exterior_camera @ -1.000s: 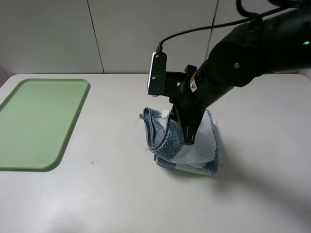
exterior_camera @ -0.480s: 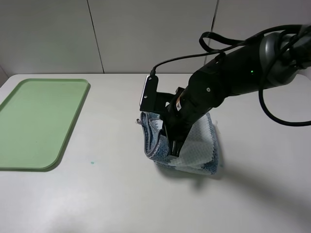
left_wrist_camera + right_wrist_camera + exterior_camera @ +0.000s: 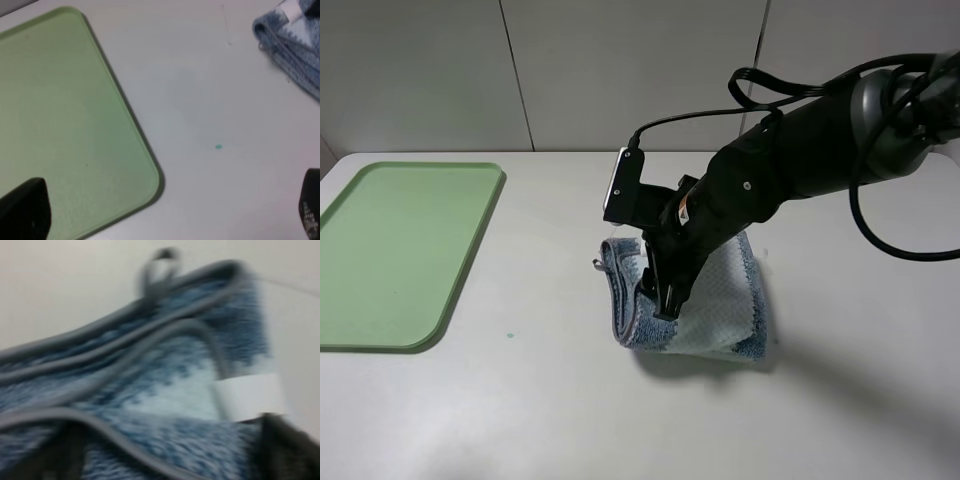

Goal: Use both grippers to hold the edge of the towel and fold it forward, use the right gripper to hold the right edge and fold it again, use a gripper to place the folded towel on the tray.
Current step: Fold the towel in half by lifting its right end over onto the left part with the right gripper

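The striped blue-grey and white towel lies folded into a thick stack in the middle of the table, its grey hem stacked in layers on the left side. My right gripper is pressed down onto that left side. In the right wrist view its dark fingers stand wide apart, open, with the towel, its white label and its grey loop lying between and beyond them. The pale green tray sits at the far left. My left gripper hangs open over the tray's corner, off the exterior view.
A small green speck marks the white table between tray and towel. The right arm's black cables loop above the table's back right. A panelled wall stands behind the table.
My right gripper swung left and down with the towel's edge, laying the fold flatter. Its jaws, shut on the cloth before, now stand apart. The left gripper stays open.
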